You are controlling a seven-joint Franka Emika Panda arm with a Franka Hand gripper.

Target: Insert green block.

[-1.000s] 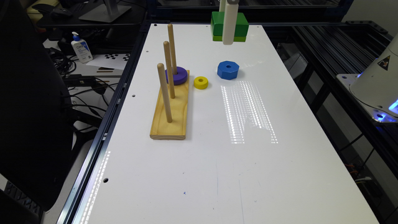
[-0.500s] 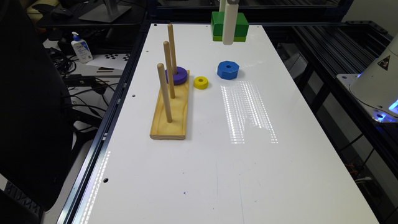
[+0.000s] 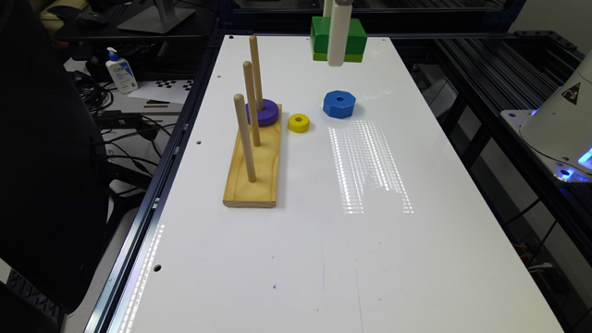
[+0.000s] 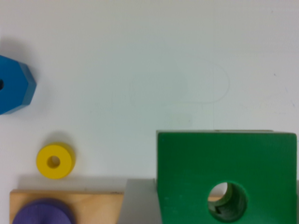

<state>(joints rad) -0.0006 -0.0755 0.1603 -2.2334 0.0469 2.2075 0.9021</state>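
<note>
The green block [image 3: 351,34] is a square dark-green slab with a lime bottom layer, hanging above the far end of the white table. My gripper [image 3: 339,34] shows as a white part in front of it. In the wrist view the green block [image 4: 226,168] looms large with its round hole, and a grey finger [image 4: 140,203] presses against its side, so my gripper [image 4: 219,205] is shut on it. The wooden base [image 3: 259,171] with three upright pegs [image 3: 244,138] lies toward the exterior view's left. A purple ring [image 3: 262,112] sits on the farthest peg.
A small yellow ring [image 3: 299,122] lies on the table beside the base, and a blue octagonal block [image 3: 339,103] lies a little further to the exterior view's right. The wrist view shows the yellow ring [image 4: 55,161], blue block [image 4: 14,84], purple ring [image 4: 42,212] and base [image 4: 93,205].
</note>
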